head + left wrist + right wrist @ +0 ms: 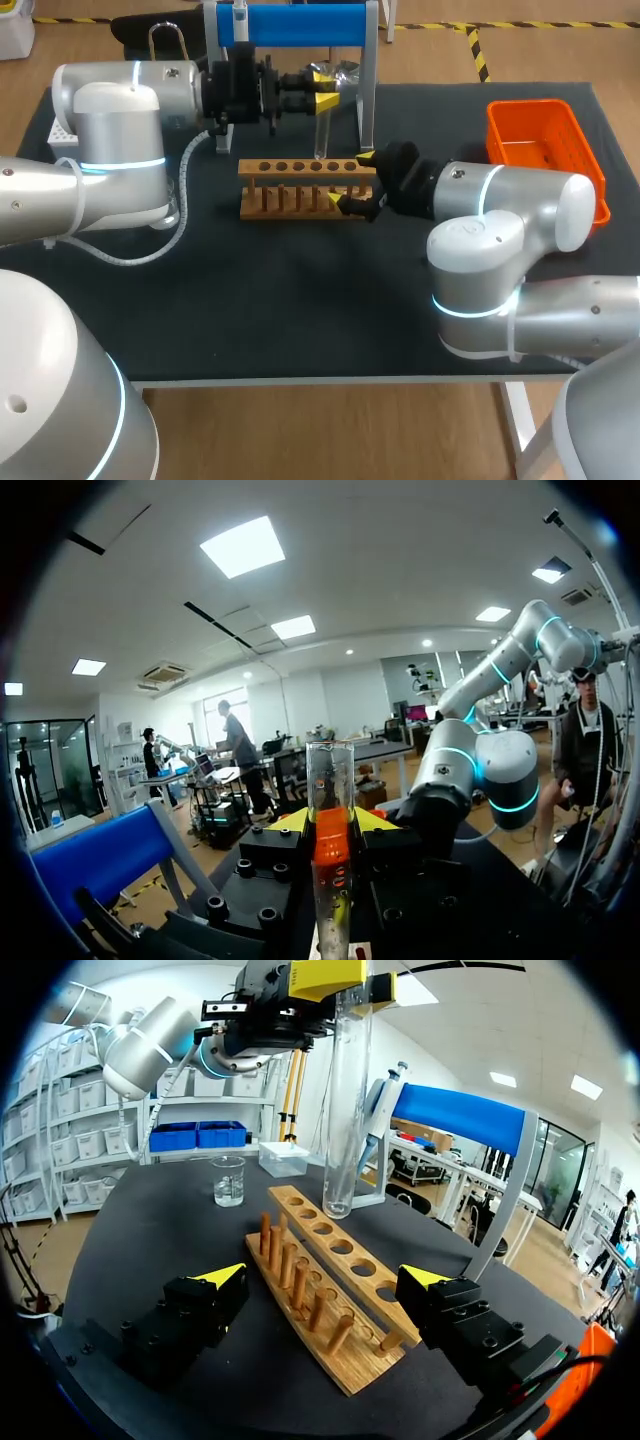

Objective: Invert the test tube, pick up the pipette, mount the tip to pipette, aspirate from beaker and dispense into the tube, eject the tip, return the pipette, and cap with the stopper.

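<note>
The left gripper [322, 90] has its yellow tips pinched on the upper part of a clear glass test tube [321, 132], one tip on each side. The tube hangs upright with its rounded end down. Seen from above, that end sits just over the row of holes in the wooden test tube rack [300, 186], at 6 o'clock from the gripper. Whether glass touches wood I cannot tell.

The right gripper [325, 1277] stands wide open at the rack's 3 o'clock end, with a finger on either side of the wood and clear of it, gripping nothing. The tube stands ahead of its fingers, over the rack's far half.

Farther out, a pipette [240, 24] hangs on the blue stand [300, 24] at 11 o'clock from the tube. A small glass beaker [228, 1180] stands on the table past the rack's far end. An orange basket [545, 150] lies at 3 o'clock, well apart from the rack.
</note>
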